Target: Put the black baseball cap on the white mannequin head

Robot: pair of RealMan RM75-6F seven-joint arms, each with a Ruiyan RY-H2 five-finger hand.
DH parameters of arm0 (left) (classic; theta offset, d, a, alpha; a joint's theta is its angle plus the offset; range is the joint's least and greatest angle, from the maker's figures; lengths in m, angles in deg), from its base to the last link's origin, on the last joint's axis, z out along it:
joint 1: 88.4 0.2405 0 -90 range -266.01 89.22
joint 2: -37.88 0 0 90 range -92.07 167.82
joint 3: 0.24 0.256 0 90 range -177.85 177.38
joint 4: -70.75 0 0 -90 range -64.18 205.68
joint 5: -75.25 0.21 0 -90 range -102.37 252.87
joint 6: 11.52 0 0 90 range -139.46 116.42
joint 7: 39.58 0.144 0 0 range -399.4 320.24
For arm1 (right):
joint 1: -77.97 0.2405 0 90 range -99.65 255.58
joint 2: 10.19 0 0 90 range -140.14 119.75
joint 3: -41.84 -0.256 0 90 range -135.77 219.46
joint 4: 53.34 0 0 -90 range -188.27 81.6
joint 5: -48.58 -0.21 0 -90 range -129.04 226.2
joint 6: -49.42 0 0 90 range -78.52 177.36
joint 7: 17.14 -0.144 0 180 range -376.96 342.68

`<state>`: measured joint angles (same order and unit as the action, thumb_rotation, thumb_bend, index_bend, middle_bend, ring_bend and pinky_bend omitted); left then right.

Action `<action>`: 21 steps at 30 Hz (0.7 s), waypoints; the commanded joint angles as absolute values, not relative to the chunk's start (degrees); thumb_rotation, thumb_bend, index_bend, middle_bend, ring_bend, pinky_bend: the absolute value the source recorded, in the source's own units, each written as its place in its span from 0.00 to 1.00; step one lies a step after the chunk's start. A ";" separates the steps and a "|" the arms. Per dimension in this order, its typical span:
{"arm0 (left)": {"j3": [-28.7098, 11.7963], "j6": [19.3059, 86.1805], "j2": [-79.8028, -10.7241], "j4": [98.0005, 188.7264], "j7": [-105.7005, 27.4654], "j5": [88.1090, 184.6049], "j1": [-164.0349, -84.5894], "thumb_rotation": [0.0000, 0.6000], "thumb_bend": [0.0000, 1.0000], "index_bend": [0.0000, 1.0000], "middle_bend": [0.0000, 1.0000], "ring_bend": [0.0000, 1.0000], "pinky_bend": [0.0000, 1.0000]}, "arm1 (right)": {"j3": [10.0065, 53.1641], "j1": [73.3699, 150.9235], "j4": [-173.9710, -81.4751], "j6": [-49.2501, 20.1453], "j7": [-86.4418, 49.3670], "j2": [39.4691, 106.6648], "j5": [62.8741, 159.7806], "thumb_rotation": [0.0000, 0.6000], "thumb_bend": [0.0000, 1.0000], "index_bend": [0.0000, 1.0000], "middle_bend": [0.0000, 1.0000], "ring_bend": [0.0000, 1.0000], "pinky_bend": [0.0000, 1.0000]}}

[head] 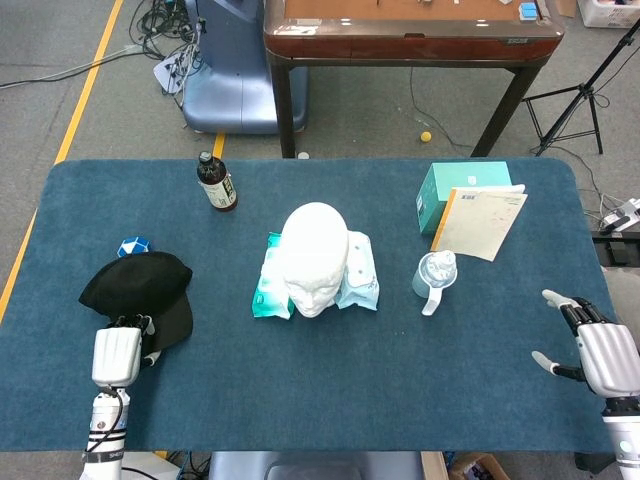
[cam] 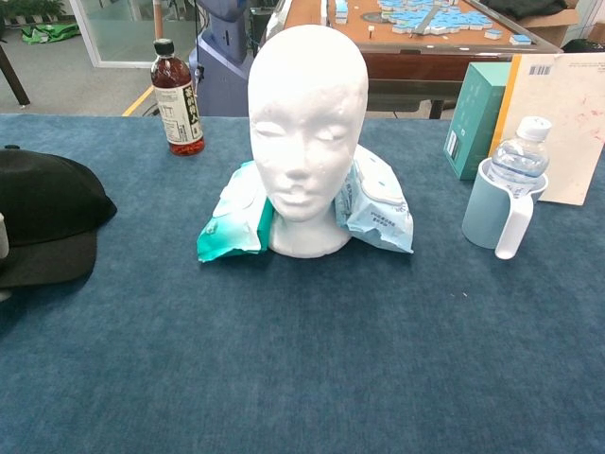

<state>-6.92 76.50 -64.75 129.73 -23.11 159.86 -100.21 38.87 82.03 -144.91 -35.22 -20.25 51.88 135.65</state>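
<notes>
The white mannequin head (head: 314, 256) stands upright mid-table, propped between wipe packs; the chest view shows its face (cam: 307, 132) looking toward me. The black baseball cap (head: 138, 293) is held just above the table's left side, brim toward the front edge, and shows at the left border of the chest view (cam: 43, 213). My left hand (head: 116, 352) is at the cap's brim and grips its front edge; only a sliver of it shows in the chest view. My right hand (head: 598, 352) hovers at the front right corner, fingers spread, holding nothing.
A dark drink bottle (head: 216, 183) stands at the back left. A blue-white puzzle cube (head: 132, 246) sits just behind the cap. Teal and pale-blue wipe packs (head: 268, 284) flank the head. A teal box (head: 450, 192), a booklet (head: 482, 222) and a bottle in a handled holder (head: 434, 278) stand right.
</notes>
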 commanded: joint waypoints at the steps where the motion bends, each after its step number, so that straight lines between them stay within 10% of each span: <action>1: -7.14 77.24 -65.79 127.13 -28.61 160.79 -100.78 1.00 0.05 0.56 0.52 0.45 0.63 | 38.87 82.03 -144.90 -35.22 -20.24 51.89 135.66 1.00 0.03 0.20 0.30 0.22 0.48; 21: -8.10 80.27 -69.57 117.50 -40.41 161.77 -102.23 1.00 0.25 0.64 0.51 0.45 0.63 | 38.82 82.04 -144.90 -35.20 -20.42 51.83 135.59 1.00 0.03 0.20 0.30 0.22 0.48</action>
